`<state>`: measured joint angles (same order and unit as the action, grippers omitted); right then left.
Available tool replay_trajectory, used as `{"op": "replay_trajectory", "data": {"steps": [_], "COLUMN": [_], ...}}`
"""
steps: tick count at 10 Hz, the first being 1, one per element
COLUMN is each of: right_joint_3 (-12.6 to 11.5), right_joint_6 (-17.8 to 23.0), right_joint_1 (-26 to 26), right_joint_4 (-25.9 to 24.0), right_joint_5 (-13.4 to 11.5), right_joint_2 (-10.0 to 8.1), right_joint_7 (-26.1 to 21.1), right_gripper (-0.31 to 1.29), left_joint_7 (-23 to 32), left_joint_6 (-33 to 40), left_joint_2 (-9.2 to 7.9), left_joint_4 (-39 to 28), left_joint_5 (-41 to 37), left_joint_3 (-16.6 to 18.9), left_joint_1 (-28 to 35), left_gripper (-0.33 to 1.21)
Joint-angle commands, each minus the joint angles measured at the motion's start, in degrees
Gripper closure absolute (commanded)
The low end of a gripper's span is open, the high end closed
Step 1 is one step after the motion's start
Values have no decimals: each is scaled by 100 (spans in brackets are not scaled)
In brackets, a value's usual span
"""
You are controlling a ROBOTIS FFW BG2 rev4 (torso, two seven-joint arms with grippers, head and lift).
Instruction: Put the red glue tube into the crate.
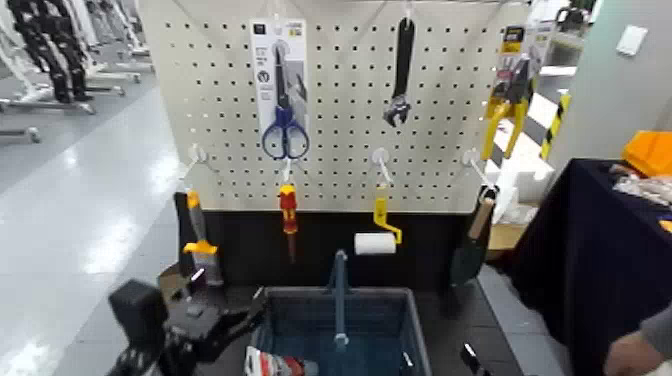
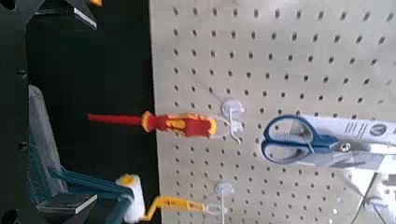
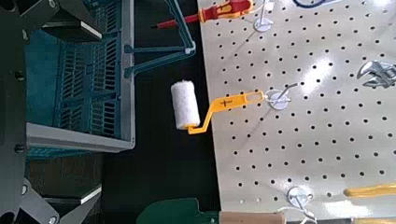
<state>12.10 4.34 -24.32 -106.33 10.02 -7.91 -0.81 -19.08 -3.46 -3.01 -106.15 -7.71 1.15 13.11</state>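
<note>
Red glue tube (image 1: 284, 365): red-and-white body with dark lettering too small to read, lying at the near left of the crate, partly cut off by the head view's lower edge.

Crate (image 1: 416, 330): blue-grey plastic, rectangular, slotted sides, pale rim; a blue bar handle (image 1: 340, 298) is running across its middle.

Left tool (image 2: 96, 110): black, fingers standing apart, holding nothing, hovering by the crate's left side.

Right tool (image 3: 100, 112): fingers standing apart, holding nothing, waiting toward the crate's right side.

Pegboard (image 1: 345, 130): cream, perforated in regular rows, carrying on its hooks:
- scissors (image 1: 286, 138), blue-handled, hanging on a white printed card (image 1: 265, 70) whose print is not legible;
- adjustable wrench (image 1: 398, 108), metal head, dark handle;
- pliers (image 1: 509, 108), yellow grips, showing against a yellow-and-black label (image 1: 513, 40), wording unreadable.

Lower row, hanging:
- orange-and-grey hand tool (image 1: 201, 240);
- screwdriver (image 1: 289, 210), red and yellow handle, red shaft;
- paint roller (image 1: 376, 243), fuzzy white sleeve, yellow frame;
- trowel (image 1: 470, 252), dark green blade, wooden handle.

Table (image 1: 590, 240): draped in dark cloth, standing at the right, bearing an orange item (image 1: 650, 152). A person's hand (image 1: 632, 355) is showing near it.
</note>
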Motion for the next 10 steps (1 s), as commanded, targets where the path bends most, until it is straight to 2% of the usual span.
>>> {"op": "replay_trajectory", "data": {"steps": [1, 2, 3, 4, 6, 7, 8, 10], "right_joint_3": [-41, -68, -68, -41, -41, -24, -32, -59], "right_joint_6": [32, 138, 199, 173, 208, 226, 234, 120], "right_joint_1": [-117, -170, -231, -284, -293, -284, -284, -302], "right_joint_4": [-72, -72, -125, -178, -204, -222, -222, -283], "right_joint_5": [-97, -132, -211, -246, -290, -334, -387, -519], "right_joint_2": [-18, -44, -70, -70, -79, -88, -62, 9], "right_joint_7": [-77, -77, -182, -358, -349, -349, -349, -349], "right_gripper": [16, 16, 16, 16, 16, 16, 17, 17], "left_joint_7": [853, 897, 1565, 1582, 1749, 2004, 2075, 2092], "left_joint_6": [1277, 1734, 2051, 1778, 1708, 1515, 1594, 1550], "left_joint_2": [732, 943, 960, 855, 486, 327, 222, 196], "left_joint_4": [323, 481, 428, 244, 103, -64, 6, -11], "left_joint_5": [446, 648, 674, 683, 560, 560, 472, 472], "left_joint_3": [17, 0, -150, -194, -440, -563, -659, -677], "left_joint_1": [895, 1097, 1325, 1413, 1431, 1519, 1475, 1475], "left_gripper": [6, 7, 8, 10, 11, 12, 13, 13]}}
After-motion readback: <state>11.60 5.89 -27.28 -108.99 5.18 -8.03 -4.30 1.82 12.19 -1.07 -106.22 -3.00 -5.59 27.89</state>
